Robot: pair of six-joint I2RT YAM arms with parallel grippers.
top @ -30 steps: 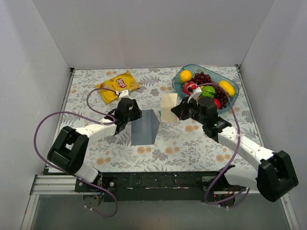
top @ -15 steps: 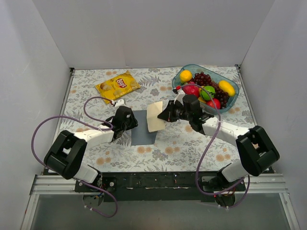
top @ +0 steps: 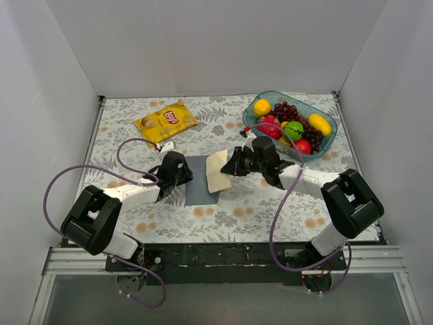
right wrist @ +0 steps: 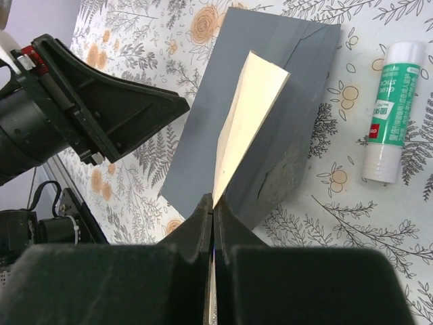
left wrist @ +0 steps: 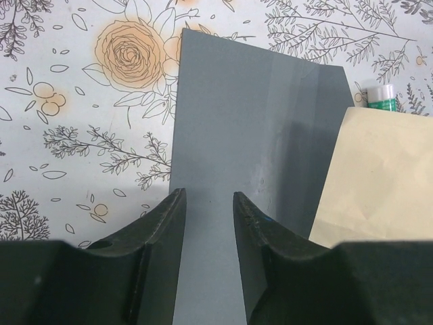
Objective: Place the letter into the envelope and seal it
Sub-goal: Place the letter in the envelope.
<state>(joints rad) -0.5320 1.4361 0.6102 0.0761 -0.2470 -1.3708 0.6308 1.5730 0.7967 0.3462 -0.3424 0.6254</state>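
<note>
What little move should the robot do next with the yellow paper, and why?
Probably the right tool should tip the paper lower and slide its free edge toward the grey envelope. It pinches the paper by one edge, tilted up over the envelope, not inside yet. The left tool sits part open at the middle of the envelope's left edge, perhaps steadying it.
</note>
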